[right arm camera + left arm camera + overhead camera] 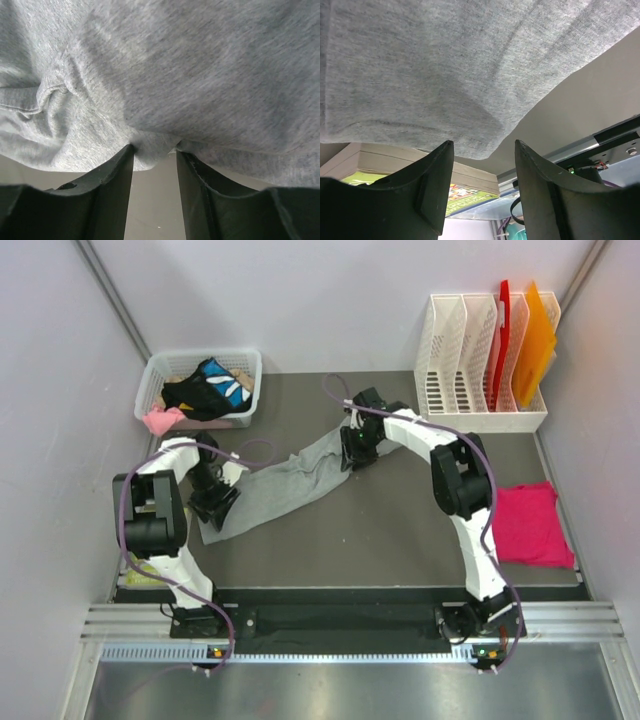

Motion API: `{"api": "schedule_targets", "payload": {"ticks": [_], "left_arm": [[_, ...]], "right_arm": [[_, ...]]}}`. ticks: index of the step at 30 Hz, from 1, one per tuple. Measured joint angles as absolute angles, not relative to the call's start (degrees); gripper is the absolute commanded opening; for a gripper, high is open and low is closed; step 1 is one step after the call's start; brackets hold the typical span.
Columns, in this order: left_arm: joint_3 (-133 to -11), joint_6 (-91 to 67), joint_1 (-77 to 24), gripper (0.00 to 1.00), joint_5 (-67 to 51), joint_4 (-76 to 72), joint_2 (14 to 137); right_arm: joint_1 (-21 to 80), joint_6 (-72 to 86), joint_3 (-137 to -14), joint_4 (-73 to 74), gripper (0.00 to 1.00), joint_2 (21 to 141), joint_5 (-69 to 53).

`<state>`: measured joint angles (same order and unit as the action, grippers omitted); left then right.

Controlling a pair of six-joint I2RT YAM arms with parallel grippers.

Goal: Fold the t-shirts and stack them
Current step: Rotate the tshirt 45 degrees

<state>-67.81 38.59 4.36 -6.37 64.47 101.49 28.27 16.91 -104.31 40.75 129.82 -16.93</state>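
**While the right side pinches, grey tee (285, 480) is strung out**

Up top, it lies diagonally between left gripper (212, 510) and right gripper (353, 455). The pink tee (525, 525) sits folded by the table's (400, 530) right edge. Left wrist cam: fingers (427, 190) wide apart, hem just above them, nothing pinched. Right wrist cam: jaws narrow, nipping a grey fold.

A dark table (400, 530) is carrying several things. A light grey t-shirt (290, 480) is stretching in a long diagonal band across its middle. A pink t-shirt (528, 523) is lying flat at the right edge. A white basket (155, 375) of mixed clothes is sitting in the far left corner. A white file rack (440, 340) is standing far right, holding a red folder (503, 320) and an orange folder (535, 335).
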Motion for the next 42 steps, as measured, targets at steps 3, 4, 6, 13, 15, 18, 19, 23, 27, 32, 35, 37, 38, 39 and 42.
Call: {"api": "schedule_targets", "payload": {"ticks": [3, 4, 6, 13, 15, 18, 19, 23, 27, 32, 35, 37, 38, 39, 42], "left_arm": [[-68.2, 39.0, 4.4, 0.57, -6.6, 64.6, 101.5], [-68.3, 39.0, 4.3, 0.57, -6.7, 64.5, 101.5], [-68.6, 38.9, 4.2, 0.57, -7.0, 64.4, 101.5], [-68.2, 36.8, 1.0, 0.56, -8.3, 61.6, 102.2], [-68.1, 35.7, -2.0, 0.56, -8.6, 60.5, 103.4], [-68.5, 34.0, -7.2, 0.56, -10.7, 59.7, 105.7], [-68.7, 33.8, -8.3, 0.56, -11.4, 59.8, 106.2], [-72.6, 33.1, -10.7, 0.56, -14.0, 62.0, 106.8], [-77.6, 32.9, -9.8, 0.55, -16.3, 64.2, 106.7], [-82.3, 32.7, -2.7, 0.54, -21.2, 68.6, 105.3], [-86.5, 31.9, 7.6, 0.54, -23.2, 69.6, 103.8], [-89.4, 31.1, 14.0, 0.54, -23.3, 69.5, 103.3], [-90.8, 30.7, 17.2, 0.55, -23.3, 69.4, 103.0], [-91.5, 29.9, 19.8, 0.55, -23.3, 69.1, 102.5], [-91.8, 27.6, 23.4, 0.56, -23.2, 69.0, 100.2]], "right_arm": [[26.9, 17.1, -105.6, 41.1, 0.4, 130.8, -18.3], [26.1, 17.1, -107.0, 41.6, 0.4, 131.5, -18.5], [24.1, 16.7, -110.4, 42.3, 0.4, 133.5, -18.3], [16.3, 14.2, -123.5, 44.9, 0.39, 140.5, -14.0], [15.0, 13.8, -124.7, 45.1, 0.39, 141.1, -12.8], [13.8, 13.1, -126.1, 45.4, 0.39, 141.9, -11.4], [13.8, 13.0, -126.4, 45.5, 0.38, 142.0, -11.1], [14.0, 11.9, -126.8, 45.6, 0.38, 142.1, -9.2], [15.0, 11.1, -126.8, 46.1, 0.4, 141.8, -7.6], [17.3, 10.2, -121.2, 46.9, 0.47, 135.1, -4.9], [21.4, 9.6, -114.6, 47.2, 0.51, 126.2, -3.0], [26.1, 9.1, -109.7, 47.0, 0.58, 118.9, -1.6], [28.9, 8.9, -107.7, 47.2, 0.64, 115.5, -0.9], [31.9, 8.7, -105.9, 47.3, 0.66, 112.2, -0.2], [41.0, 8.0, -101.4, 47.8, 0.72, 105.0, 2.8]]}}
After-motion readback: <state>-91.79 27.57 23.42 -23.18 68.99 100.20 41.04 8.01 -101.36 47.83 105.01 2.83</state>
